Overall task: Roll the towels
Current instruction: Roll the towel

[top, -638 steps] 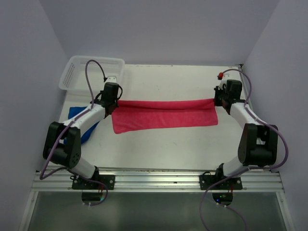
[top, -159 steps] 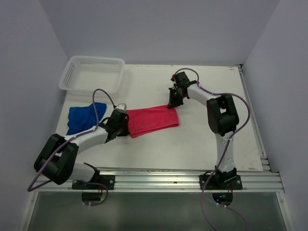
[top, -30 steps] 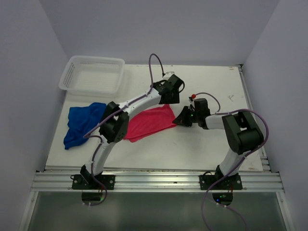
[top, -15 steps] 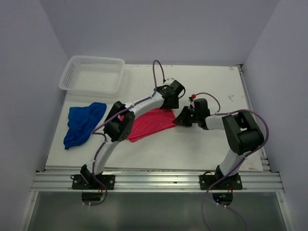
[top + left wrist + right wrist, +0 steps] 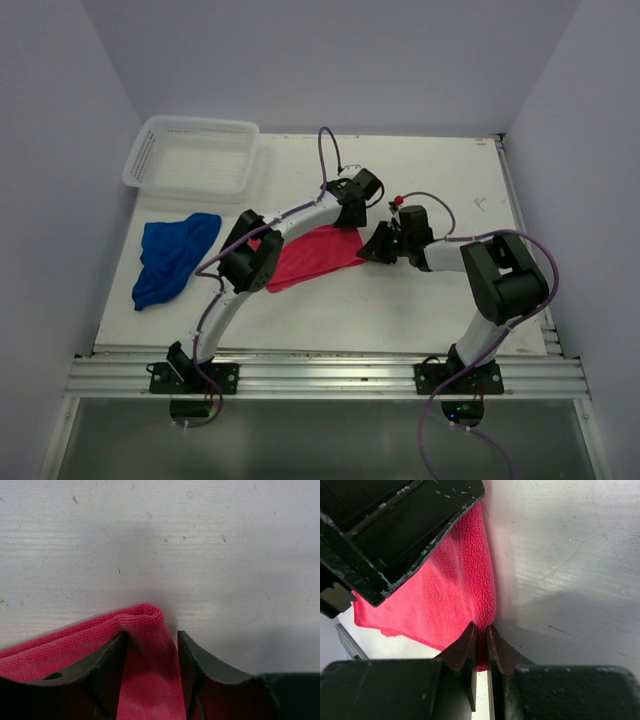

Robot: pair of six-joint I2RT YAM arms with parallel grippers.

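Where the overhead camera looks down, you have the pink-red towel [image 5: 312, 258] lying folded on the table [image 5: 450, 180] about midway across. The blue towel [image 5: 170, 255] lies crumpled well apart at the left, near the white basket [image 5: 195, 155]. Your left gripper [image 5: 352, 214] is down on the pink-red towel's far right corner. Your right gripper [image 5: 370, 248] meets the towel's right edge just beside it.

On the left wrist camera, both fingers [image 5: 105, 672] flank a raised fold of that towel. The jaws are still part open, so this gripper is not yet clamped on the fold.

On the right wrist camera, the fingers [image 5: 462, 650] are nearly together, pinching the towel's edge at table level. The left gripper's black body sits close over the cloth.
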